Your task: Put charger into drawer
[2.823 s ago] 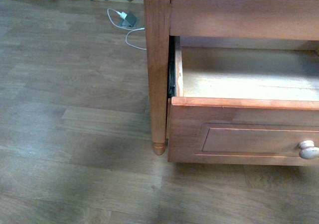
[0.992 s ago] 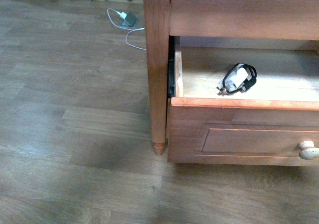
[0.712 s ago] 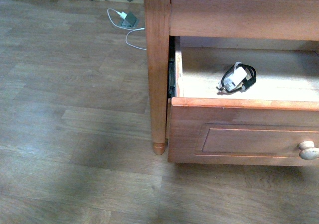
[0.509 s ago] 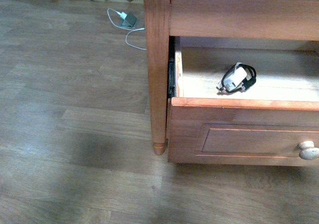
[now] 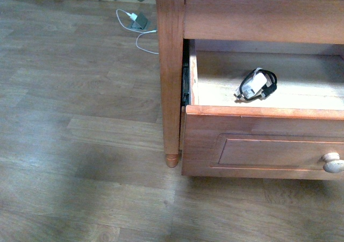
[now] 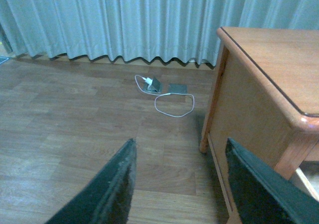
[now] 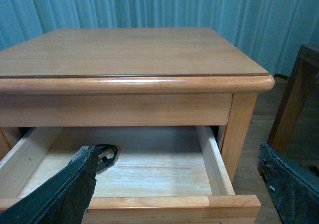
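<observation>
The charger [image 5: 256, 84], a small white plug block wrapped in coiled black cable, lies on the pale floor of the pulled-out drawer [image 5: 258, 140]. Its black cable [image 7: 105, 154] also peeks out beside one finger in the right wrist view. The drawer has a recessed panel front and a round pale knob [image 5: 333, 162]. My right gripper [image 7: 179, 184] hangs open above the drawer's front edge, holding nothing. Off to the side of the cabinet, my left gripper [image 6: 179, 184] is open and empty over the wooden floor. Neither arm shows in the front view.
The drawer belongs to a brown wooden bedside cabinet [image 5: 170, 75] with a flat top [image 7: 129, 50]. A grey-green block with a loose white cable [image 5: 137, 21] lies on the floor by the curtain [image 6: 124, 20]. Another wooden piece [image 7: 294, 94] stands beside the cabinet.
The drawer was empty 2.8 s ago; the charger now lies inside it and has stayed put over the last second.
</observation>
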Robot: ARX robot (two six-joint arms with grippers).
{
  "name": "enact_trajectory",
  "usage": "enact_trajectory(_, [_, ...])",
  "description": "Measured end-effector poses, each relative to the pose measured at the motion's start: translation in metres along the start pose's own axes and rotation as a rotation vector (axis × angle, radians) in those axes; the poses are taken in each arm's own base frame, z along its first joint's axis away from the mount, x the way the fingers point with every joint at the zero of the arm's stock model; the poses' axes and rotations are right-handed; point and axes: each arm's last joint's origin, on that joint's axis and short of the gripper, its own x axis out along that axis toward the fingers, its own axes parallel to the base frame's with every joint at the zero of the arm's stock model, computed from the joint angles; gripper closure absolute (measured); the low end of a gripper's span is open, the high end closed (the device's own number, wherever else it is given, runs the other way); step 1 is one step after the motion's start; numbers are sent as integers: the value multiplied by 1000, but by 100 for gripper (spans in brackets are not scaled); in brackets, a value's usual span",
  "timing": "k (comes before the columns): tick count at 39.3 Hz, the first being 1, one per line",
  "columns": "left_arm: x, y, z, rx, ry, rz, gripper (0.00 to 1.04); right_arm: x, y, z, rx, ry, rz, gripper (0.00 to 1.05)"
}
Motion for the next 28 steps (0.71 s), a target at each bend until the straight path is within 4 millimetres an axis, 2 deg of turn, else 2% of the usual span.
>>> enact_trajectory(4, [-9,7,-12,3,4,0,68,0,0,0,0,0,0,9])
enact_trajectory(9, [-23,16,-26,2,-2,2,99,0,0,0,0,0,0,9])
enact_trajectory(10, [-24,17,-28,0,-2,2,101,0,0,0,0,0,0,9])
enact_trajectory(21, [-41,33,-44,4,-1,8,101,0,0,0,0,0,0,9])
enact_trajectory(28, [-50,33,-50,5,-5,4,101,0,0,0,0,0,0,9])
